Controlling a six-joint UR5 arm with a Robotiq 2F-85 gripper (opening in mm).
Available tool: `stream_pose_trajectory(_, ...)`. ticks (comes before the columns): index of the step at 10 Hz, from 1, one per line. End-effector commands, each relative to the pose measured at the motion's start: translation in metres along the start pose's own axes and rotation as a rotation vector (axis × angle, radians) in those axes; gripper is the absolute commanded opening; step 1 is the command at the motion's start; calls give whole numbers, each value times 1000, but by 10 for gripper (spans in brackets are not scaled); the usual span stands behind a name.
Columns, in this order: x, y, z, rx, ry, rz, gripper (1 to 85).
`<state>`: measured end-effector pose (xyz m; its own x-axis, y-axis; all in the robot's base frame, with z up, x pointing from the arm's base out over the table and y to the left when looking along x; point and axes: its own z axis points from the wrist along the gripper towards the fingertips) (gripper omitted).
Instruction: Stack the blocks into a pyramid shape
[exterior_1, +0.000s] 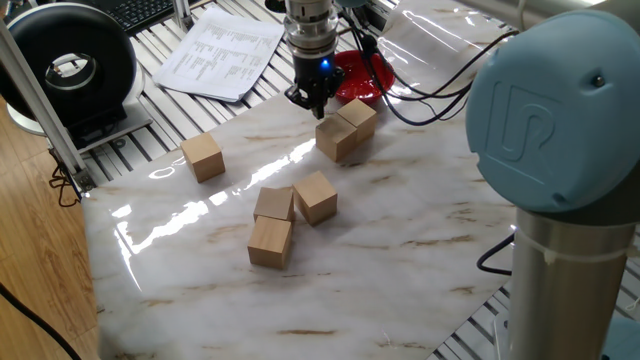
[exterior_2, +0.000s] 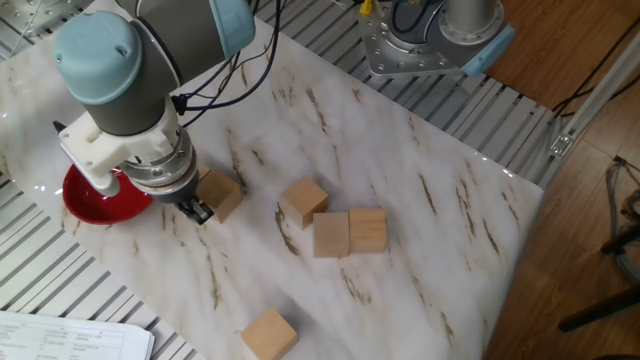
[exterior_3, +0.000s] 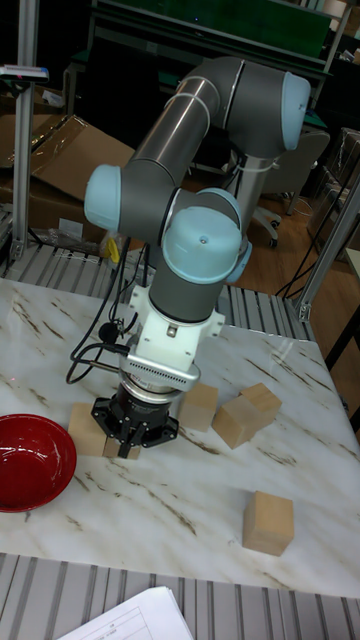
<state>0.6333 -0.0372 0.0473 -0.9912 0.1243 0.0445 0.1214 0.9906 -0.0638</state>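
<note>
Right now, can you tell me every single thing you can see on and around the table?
blocks: six, light tan wood, on the table; two side by side near the bowl, three bunched mid-table, one alone
bowl: one, red, at the table edge behind the claw
table: one, white marble with brown streaks, under everything
papers: one small stack, white with print, off the table's corner
round device: one, black, beside the table
cables: several, black, trailing past the bowl
robot arm: one, grey with light blue caps, reaching over the table
claw: one, black, low beside the two blocks near the bowl; shut
</note>
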Motion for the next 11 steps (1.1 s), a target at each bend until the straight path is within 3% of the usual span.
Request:
stream_pose_trajectory(1,1,11,-10,-10,14,23,13)
stream_pose_trajectory(7,10,28,-22,-16,48,61,13)
stream_pose_trajectory(9,19,57,-37,-33,87,112,13)
stream_pose_trajectory(11,18,74,-33,-26,89,122,13)
